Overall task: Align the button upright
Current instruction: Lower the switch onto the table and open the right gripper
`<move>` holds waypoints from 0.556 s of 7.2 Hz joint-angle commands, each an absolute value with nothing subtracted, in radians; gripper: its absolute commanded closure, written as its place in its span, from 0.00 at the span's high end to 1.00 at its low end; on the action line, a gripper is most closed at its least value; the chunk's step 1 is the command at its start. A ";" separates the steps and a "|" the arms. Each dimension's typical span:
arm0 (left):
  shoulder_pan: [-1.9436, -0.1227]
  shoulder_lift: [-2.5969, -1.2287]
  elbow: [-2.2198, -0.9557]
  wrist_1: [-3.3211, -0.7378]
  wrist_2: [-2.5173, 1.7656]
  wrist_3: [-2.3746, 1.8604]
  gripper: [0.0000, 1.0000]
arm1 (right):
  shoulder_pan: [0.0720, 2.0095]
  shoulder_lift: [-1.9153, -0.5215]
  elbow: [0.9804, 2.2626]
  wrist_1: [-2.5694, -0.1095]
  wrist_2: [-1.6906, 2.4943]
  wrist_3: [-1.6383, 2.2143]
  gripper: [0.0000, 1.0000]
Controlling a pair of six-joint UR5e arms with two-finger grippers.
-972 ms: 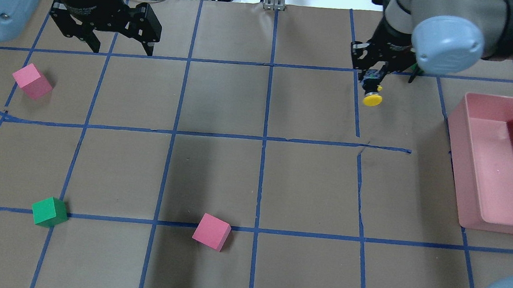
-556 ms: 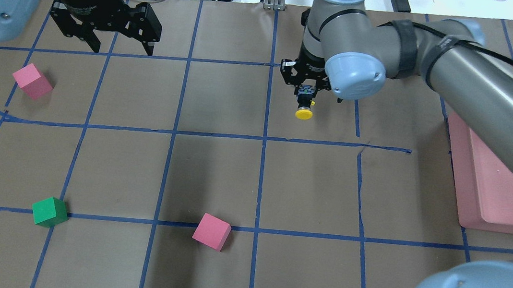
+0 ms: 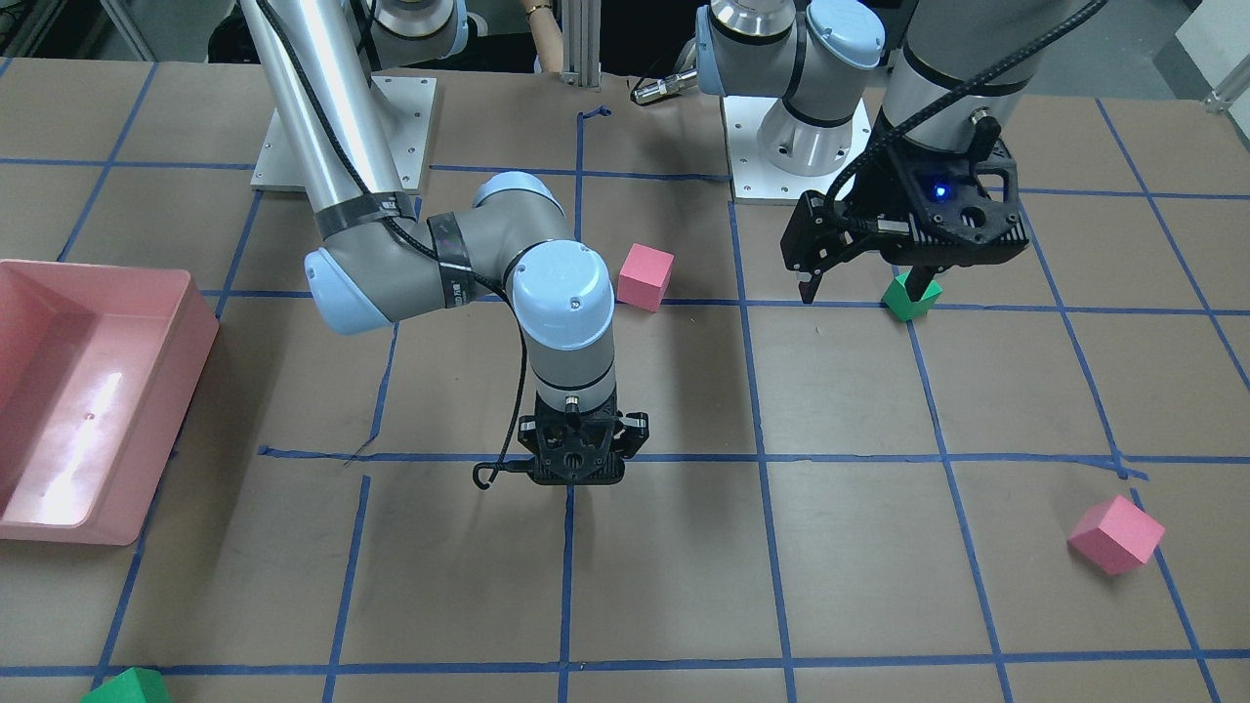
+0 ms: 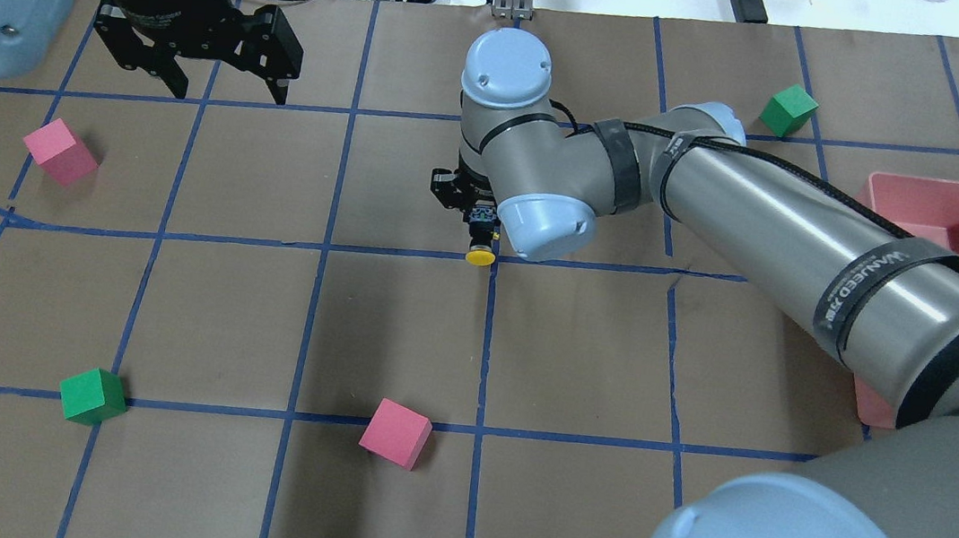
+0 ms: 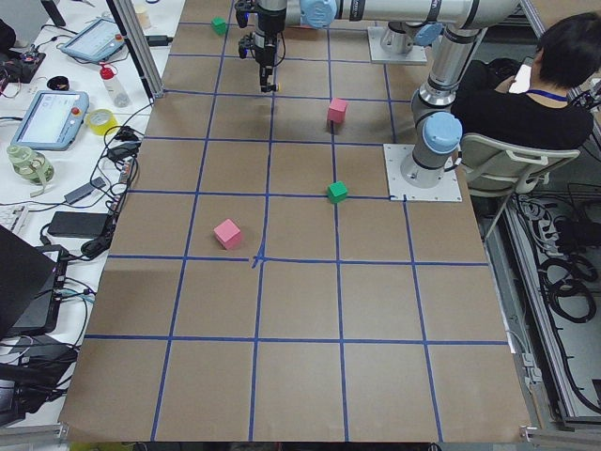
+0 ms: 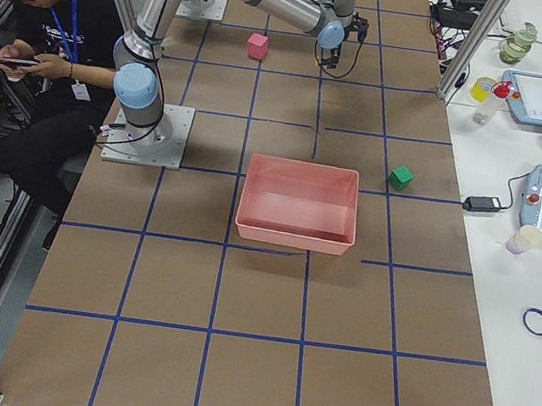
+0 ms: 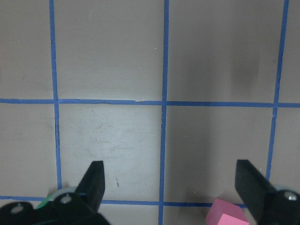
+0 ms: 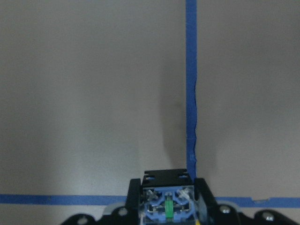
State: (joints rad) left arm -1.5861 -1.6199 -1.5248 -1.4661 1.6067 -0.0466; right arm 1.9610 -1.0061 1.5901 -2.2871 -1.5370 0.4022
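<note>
Near the centre of the overhead frame, the right gripper (image 4: pixel 478 217) clasps the button (image 4: pixel 480 251) by its base, yellow cap toward the table. At upper left, the left gripper (image 4: pixel 229 92) hangs with its fingers spread wide.

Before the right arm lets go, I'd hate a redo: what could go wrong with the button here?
The button hangs yellow cap down in the right gripper, which pinches only its terminal end. Released like this, it would likely land on the cap and topple. That short hold might also slip.
</note>
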 commanded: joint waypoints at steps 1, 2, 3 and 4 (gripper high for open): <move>-1.586 -1.620 -1.525 -1.465 1.608 -0.046 1.00 | 1.968 -0.991 1.624 -2.341 -1.539 0.381 0.00; -1.586 -1.620 -1.525 -1.466 1.608 -0.046 1.00 | 1.968 -0.989 1.629 -2.341 -1.539 0.365 0.00; -1.586 -1.620 -1.525 -1.466 1.608 -0.046 1.00 | 1.968 -0.989 1.629 -2.341 -1.539 0.365 0.00; -1.586 -1.620 -1.525 -1.465 1.608 -0.046 1.00 | 1.967 -0.991 1.635 -2.341 -1.542 0.364 0.00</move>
State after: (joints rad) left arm -1.5861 -1.6199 -1.5248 -1.4660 1.6076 -0.0460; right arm 1.9678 -0.9903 1.6295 -2.3401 -1.5393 0.3672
